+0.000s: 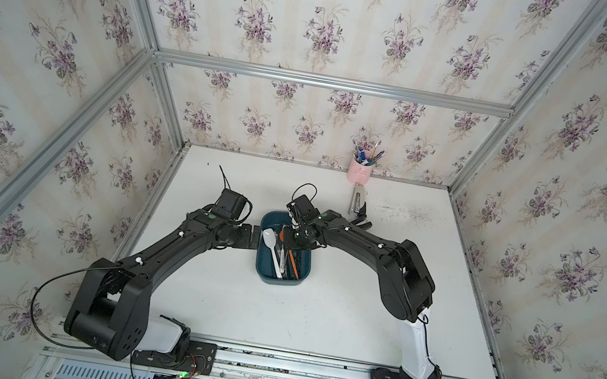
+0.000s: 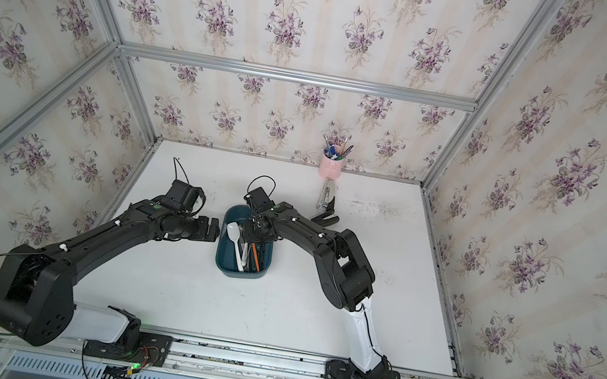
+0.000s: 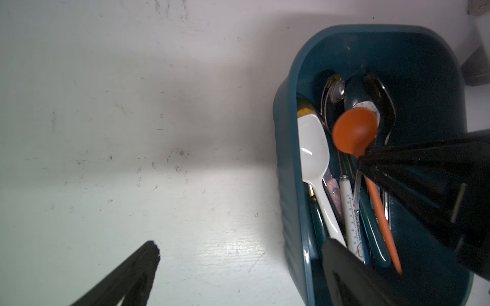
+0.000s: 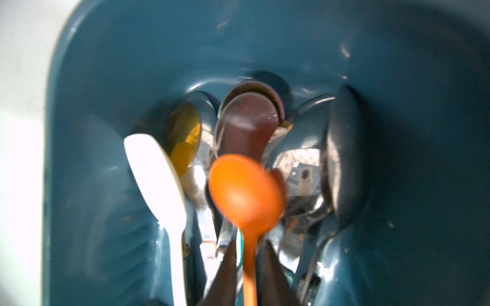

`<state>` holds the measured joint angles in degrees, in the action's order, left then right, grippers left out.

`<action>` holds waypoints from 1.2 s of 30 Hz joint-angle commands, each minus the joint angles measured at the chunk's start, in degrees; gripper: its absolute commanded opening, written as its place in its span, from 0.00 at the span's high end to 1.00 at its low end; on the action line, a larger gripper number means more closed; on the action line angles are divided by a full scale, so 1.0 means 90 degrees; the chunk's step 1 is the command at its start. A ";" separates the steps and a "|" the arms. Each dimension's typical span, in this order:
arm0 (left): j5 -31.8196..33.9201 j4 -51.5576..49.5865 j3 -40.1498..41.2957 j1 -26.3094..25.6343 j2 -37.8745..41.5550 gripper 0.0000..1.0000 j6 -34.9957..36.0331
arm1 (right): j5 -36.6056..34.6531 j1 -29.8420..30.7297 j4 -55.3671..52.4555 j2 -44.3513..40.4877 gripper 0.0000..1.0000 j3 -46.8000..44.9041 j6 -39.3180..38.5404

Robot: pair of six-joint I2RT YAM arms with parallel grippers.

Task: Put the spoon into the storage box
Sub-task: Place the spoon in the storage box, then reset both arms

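Two sets of fingers are in play, and only one is busy. My right fingers point(image 1: 291, 242) are down inside the storage box point(image 3: 424, 79), straddling the thin handle of the orange spoon point(image 4: 245, 190). In the right wrist view a sliver of gap shows on each side of that handle, so I call them slightly apart, not pinching. The spoon's tail lies low among the other handles, and its bowl rides up, tilted, beside the white spoon point(image 3: 314, 153) and above the metal spoons point(image 3: 334, 91). I read that as handle-first, along the box's length, so it beds in parallel with the rest instead of bridging the walls. The bowl is blurred, so I can't say whether it's at rest. My left fingers point(image 1: 254, 237) are spread wide just beside the box's wall, one over the bare surface point(image 3: 132, 132). I reckon they're there to steady the box, though I can't tell if they touch it. The spoon is within the walls, so I judge the job nearly done; what's left is lifting straight out without snagging that handle.
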<state>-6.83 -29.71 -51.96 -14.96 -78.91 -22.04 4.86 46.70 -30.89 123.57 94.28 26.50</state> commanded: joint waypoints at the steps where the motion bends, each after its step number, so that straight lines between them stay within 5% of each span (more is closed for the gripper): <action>1: 0.0036 -0.0028 -0.0061 0.0005 -0.0011 0.00 0.0056 | -0.0173 0.0017 -0.0053 -0.0120 0.66 0.0049 -0.0125; 7: 0.0027 -0.0028 -0.0161 0.0003 0.0027 0.00 0.0047 | -0.0205 0.0067 -0.0012 -0.0516 0.59 0.0126 -0.0315; 13: 0.0166 0.0114 -0.0309 0.0003 0.0238 0.00 0.0311 | -0.1320 0.0172 0.0258 -0.1522 0.56 -0.0044 -0.1115; 19: 0.0546 0.0382 -0.0236 0.0003 0.0542 0.00 0.0892 | -0.3146 -0.0089 0.1545 -0.3145 0.31 -0.1768 -0.2167; 23: 0.0664 0.0688 -0.0036 0.0012 0.0775 0.00 0.1195 | -0.2913 -0.0958 0.2868 -0.4469 0.22 -0.3545 -0.2416; 27: 0.0801 0.1027 0.0200 0.0024 0.0935 0.00 0.1385 | -0.2629 -0.2145 0.4075 -0.5596 0.01 -0.5193 -0.2430; 36: 0.1883 0.2959 0.1448 0.0194 0.1089 0.00 0.1825 | -0.2128 -0.4427 0.6354 -0.6464 0.00 -0.7639 -0.2614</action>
<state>5.04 -12.32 -40.03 -13.87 -69.89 -7.94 -17.26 9.96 15.29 66.06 28.86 4.25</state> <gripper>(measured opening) 0.997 0.998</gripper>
